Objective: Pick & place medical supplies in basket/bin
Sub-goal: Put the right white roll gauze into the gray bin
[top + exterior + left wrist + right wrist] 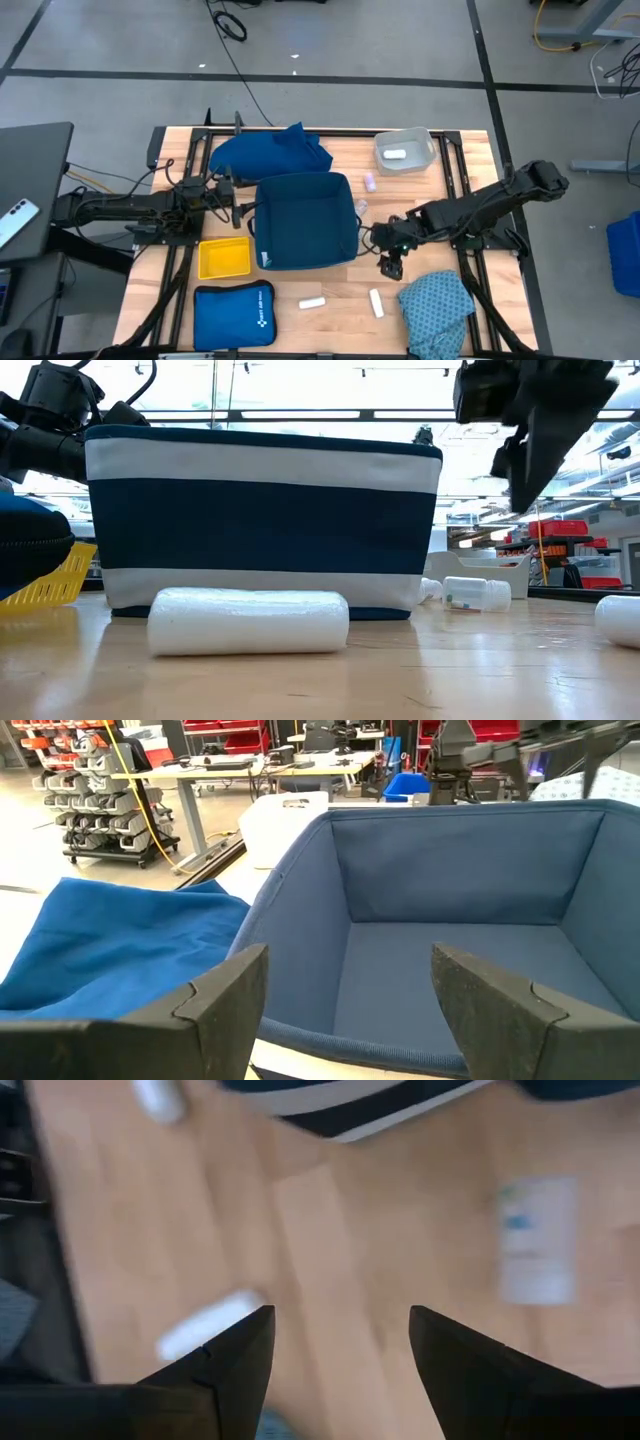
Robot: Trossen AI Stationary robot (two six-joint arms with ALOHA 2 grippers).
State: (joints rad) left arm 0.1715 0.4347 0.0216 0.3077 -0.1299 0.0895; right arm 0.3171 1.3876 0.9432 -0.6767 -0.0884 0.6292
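Note:
A dark-blue basket (305, 222) with white stripes (260, 520) stands mid-table. My left gripper (238, 208) hovers open at its left wall (350, 955). My right gripper (390, 265) hangs open above the bare table off the basket's right near corner (340, 1320). Two white rolls (312, 302) (376, 302) lie near the front edge; the right wrist view shows both (205, 1328). Two vials (369, 182) (361, 206) lie right of the basket. The dark-blue cloth (272, 152) lies behind it. The teal speckled cloth (437, 310) lies at the right near corner.
A clear bin (405, 150) holding a white roll sits at the far right. A yellow tray (224, 257) and the bright-blue zip pouch (232, 315) lie at the left near side. Bare wood shows between the basket and the rolls.

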